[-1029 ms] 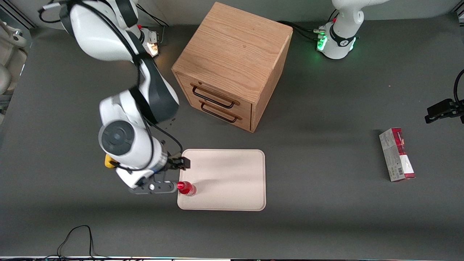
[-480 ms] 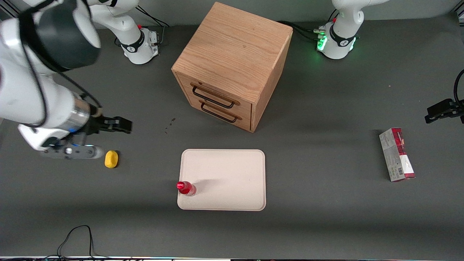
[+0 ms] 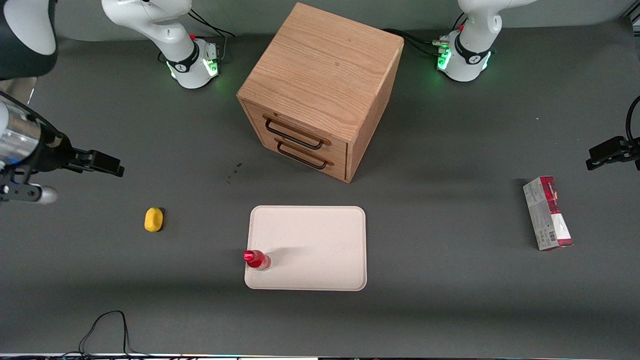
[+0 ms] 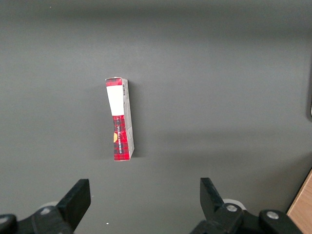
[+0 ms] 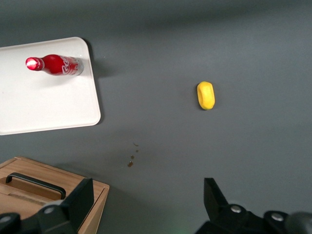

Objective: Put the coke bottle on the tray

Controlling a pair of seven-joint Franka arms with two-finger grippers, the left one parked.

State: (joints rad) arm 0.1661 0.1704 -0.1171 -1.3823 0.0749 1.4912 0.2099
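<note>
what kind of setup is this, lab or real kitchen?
Likely a robot lab bench: a dark grey matte table, bolted white arm bases and staged props like the wooden two-drawer cabinet. The open claw hangs near the working arm's end.

No legible lettering on carton (image 4: 120, 119)

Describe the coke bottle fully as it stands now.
The coke bottle is small, slim and glossy red, with a red cap and faint white lettering on its side. It stands upright on the tray, in the corner nearest the front camera at the working arm's end. Only the tray touches it. The end effector is open, far off, higher than the yellow lump.
</note>
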